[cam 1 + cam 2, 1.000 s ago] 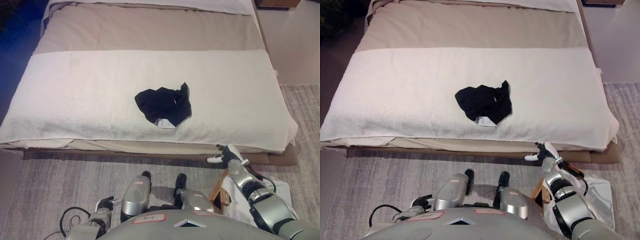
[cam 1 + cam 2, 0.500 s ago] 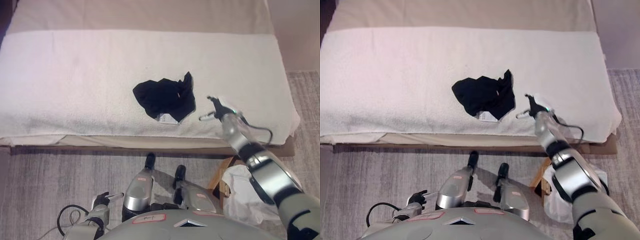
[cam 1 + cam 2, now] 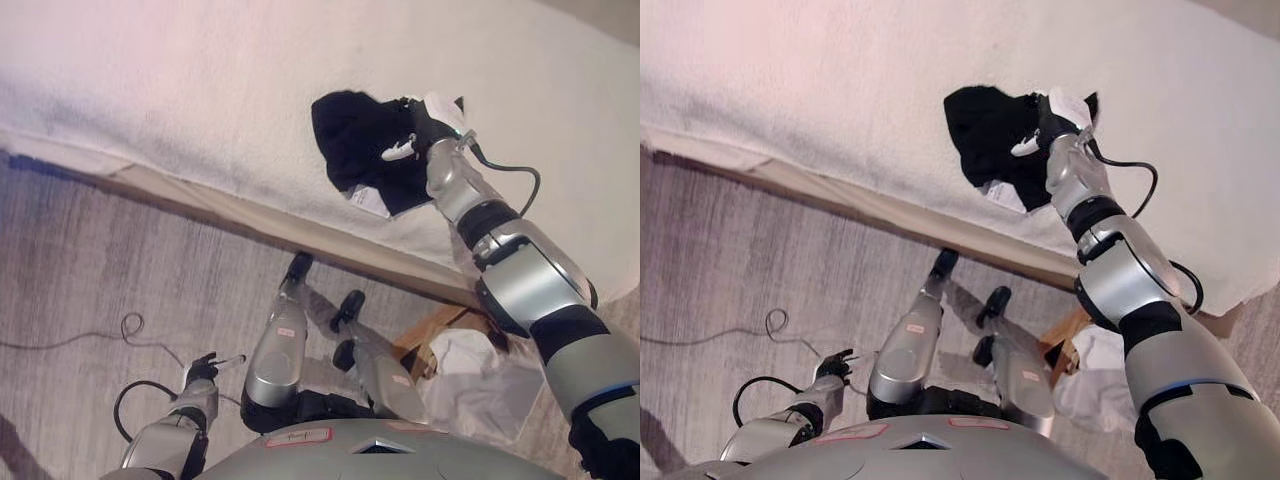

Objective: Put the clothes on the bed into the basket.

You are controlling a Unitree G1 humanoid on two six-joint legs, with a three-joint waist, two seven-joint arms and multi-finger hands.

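Observation:
A black garment [image 3: 360, 140] with a white label lies crumpled on the bed's white blanket [image 3: 180, 80], near its front edge. My right arm reaches in from the lower right, and my right hand [image 3: 422, 132] rests on the right part of the garment, partly white against the dark cloth; it also shows in the right eye view [image 3: 1050, 125]. The basket [image 3: 440, 330], with a wooden frame and a white liner [image 3: 485, 385], stands on the carpet at the lower right, under my right arm. My left hand [image 3: 203, 376] hangs low at the lower left, open and empty.
The bed's wooden base edge [image 3: 200, 212] runs slantwise between the blanket and the grey carpet [image 3: 90, 280].
My right hand has gone from beside the garment to on top of it. The whole picture has shifted and turned, so the camera has moved closer to the bed.

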